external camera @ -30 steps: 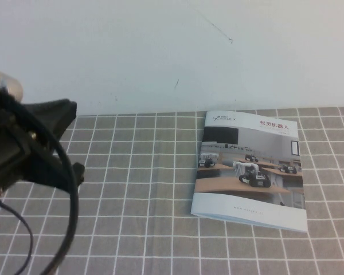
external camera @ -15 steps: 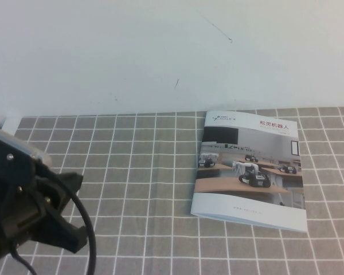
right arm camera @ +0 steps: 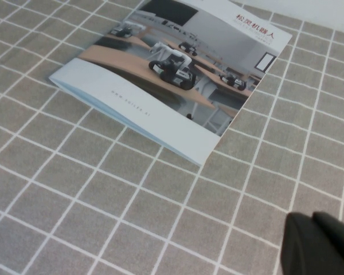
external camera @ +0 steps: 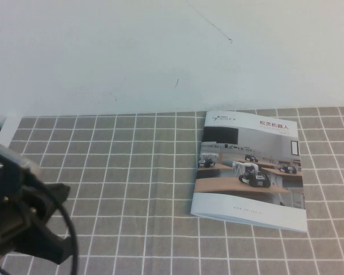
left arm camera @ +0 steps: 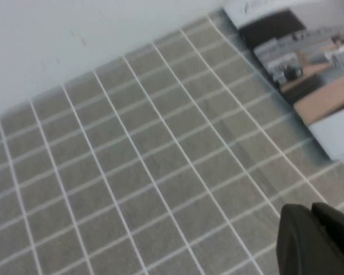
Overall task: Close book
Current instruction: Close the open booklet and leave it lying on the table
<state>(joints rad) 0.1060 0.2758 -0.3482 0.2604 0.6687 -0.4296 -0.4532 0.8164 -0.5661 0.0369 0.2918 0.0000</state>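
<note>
1. The glossy photo-covered booklet (external camera: 249, 169) lies shut and flat on the grey checked worktop (external camera: 132, 172), right of centre.
2. The left claw (left arm camera: 318, 240) sits at the near-left and the right claw (right arm camera: 321, 243) is apart from the booklet. I cannot tell either's grip.
3. Retreat high, off the cover.

Book (external camera: 249, 169) cover: red title (external camera: 278, 123) at the far right corner reads 松灵机器人. The right wrist view shows the same title (right arm camera: 255, 24).
Pale band along the cover's near edge: a small grey web address (right arm camera: 131, 94), possibly "www.agilex.ai", though the letters are too fine to confirm.
Far left corner: small dark logo (external camera: 222, 116), not legible.
Left wrist view: cover print blurred, nothing readable.
</note>
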